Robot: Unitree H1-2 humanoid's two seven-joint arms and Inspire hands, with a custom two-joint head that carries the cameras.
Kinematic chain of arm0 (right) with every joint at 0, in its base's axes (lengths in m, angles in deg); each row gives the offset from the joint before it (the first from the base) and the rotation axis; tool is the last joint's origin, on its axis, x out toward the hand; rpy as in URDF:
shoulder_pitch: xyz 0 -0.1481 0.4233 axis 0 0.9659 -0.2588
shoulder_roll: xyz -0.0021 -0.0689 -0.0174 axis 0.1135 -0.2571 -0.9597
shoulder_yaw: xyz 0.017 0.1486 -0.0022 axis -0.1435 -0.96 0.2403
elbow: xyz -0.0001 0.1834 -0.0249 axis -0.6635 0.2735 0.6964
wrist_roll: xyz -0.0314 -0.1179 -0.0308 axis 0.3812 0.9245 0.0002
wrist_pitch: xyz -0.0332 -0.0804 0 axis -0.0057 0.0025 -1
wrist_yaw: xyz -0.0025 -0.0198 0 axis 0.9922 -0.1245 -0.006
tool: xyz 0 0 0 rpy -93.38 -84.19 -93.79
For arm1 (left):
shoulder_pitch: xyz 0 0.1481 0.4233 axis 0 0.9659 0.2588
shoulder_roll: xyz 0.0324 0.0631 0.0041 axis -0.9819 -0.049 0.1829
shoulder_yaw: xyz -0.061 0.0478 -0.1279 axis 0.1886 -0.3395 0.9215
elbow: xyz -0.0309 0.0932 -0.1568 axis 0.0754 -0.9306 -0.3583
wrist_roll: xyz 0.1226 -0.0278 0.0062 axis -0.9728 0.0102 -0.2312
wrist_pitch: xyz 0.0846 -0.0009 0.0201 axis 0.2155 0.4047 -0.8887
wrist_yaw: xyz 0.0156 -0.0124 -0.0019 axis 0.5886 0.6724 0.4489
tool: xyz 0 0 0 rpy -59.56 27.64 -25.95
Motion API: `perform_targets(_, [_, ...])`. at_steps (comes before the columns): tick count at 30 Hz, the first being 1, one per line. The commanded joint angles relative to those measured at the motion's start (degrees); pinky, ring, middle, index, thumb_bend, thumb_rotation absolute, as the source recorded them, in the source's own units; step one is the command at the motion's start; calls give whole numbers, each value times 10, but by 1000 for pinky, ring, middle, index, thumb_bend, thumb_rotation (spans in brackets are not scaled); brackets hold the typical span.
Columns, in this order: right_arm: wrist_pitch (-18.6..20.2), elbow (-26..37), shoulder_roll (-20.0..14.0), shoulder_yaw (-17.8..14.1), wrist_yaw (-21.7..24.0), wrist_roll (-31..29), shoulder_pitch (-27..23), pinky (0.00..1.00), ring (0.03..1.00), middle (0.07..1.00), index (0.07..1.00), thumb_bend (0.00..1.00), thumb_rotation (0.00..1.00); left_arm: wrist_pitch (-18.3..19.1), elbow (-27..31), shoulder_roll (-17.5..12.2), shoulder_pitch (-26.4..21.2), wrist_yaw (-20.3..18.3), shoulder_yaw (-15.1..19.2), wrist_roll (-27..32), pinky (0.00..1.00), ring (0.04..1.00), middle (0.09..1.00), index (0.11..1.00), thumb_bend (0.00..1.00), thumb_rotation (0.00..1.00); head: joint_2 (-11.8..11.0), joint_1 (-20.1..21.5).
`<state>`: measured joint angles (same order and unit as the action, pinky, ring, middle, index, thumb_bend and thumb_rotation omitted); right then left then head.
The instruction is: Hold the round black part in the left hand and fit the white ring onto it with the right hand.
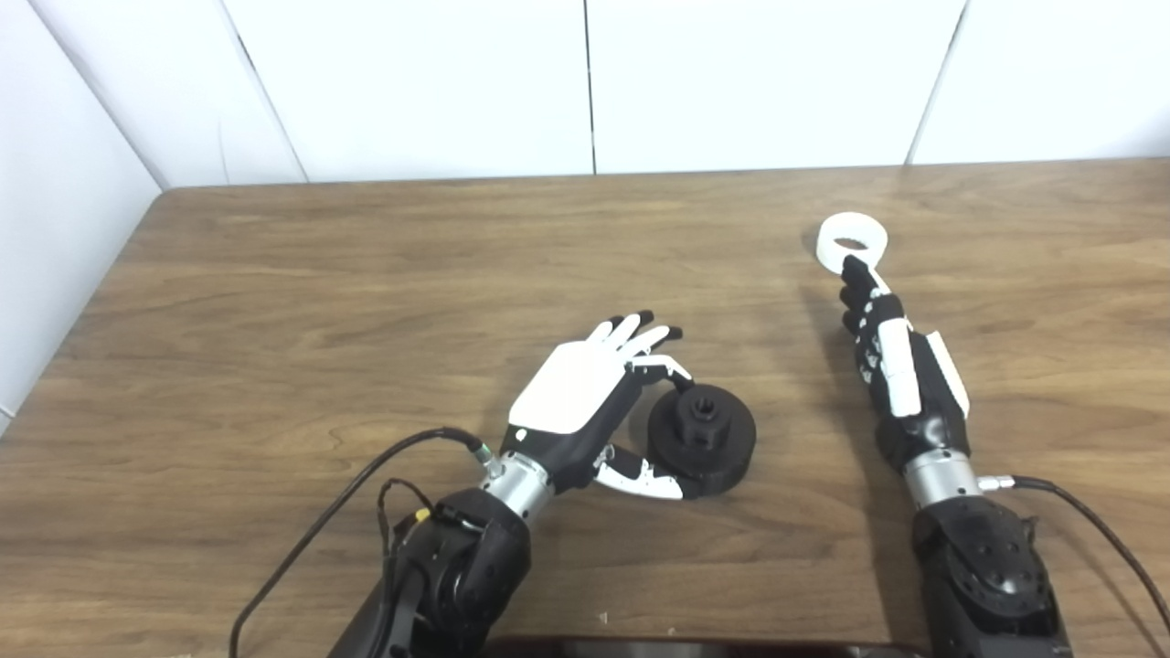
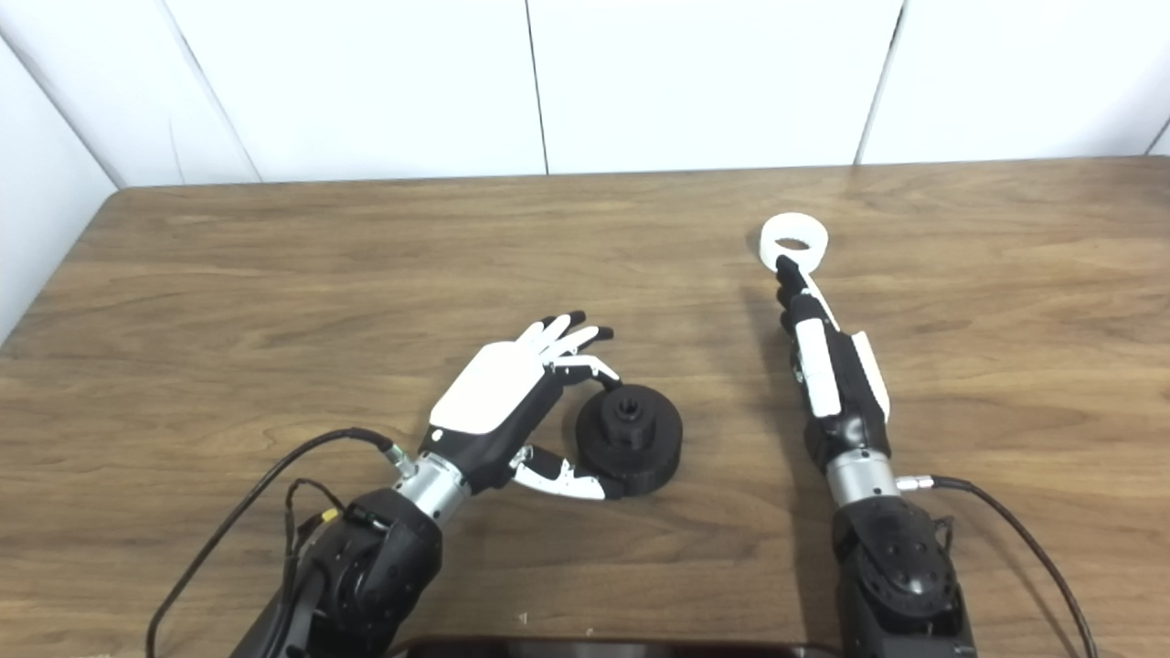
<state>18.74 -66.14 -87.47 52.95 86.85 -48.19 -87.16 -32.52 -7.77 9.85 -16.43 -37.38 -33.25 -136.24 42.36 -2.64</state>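
Pick-up stage: left hand [image 1: 585, 402] half-cupped beside black part [image 1: 702, 440], ungripped; right hand [image 1: 891, 366], fingers extended, still short of white ring [image 1: 852, 241], which needs grasping next.

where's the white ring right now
The white ring lies flat on the table, far right side, just beyond the right hand's fingertips, well apart from the black part by the left hand.

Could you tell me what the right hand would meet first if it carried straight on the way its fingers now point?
The white ring: the right hand points at it, fingertips short of its near rim, not touching.
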Motion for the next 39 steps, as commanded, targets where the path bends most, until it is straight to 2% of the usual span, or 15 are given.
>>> perform_targets(1, [-9,7,1,0,4,-6,-1,1000,981,970,945,692,1000,2,-9,-6,7,-21,-5,-8,1000,1000,932,670,939,260,1,0])
perform_targets(6, [-9,7,0,0,4,-6,0,1000,980,970,948,691,1000,-5,-8,-5,8,-15,-2,-8,1000,1000,924,736,999,256,1,0])
perform_targets(19, [-8,6,-6,0,7,-2,1,1000,980,965,950,685,1000,0,-13,0,6,-30,2,-16,1000,1000,933,833,1000,273,2,3])
perform_targets(29, [-6,3,-8,-1,8,-4,-1,1000,975,961,949,700,1000,-4,-12,9,10,-19,7,-17,1000,1000,927,895,1000,273,2,3])
perform_targets(34, [-6,0,-8,-2,10,-7,-2,1000,977,961,948,703,1000,-8,-11,17,11,-9,11,-19,1000,998,924,898,1000,287,1,1])
perform_targets(39, [-9,-5,-11,-2,13,-5,-5,1000,977,962,950,696,1000,-1,-3,20,8,-16,15,-23,1000,999,927,887,1000,285,0,0])
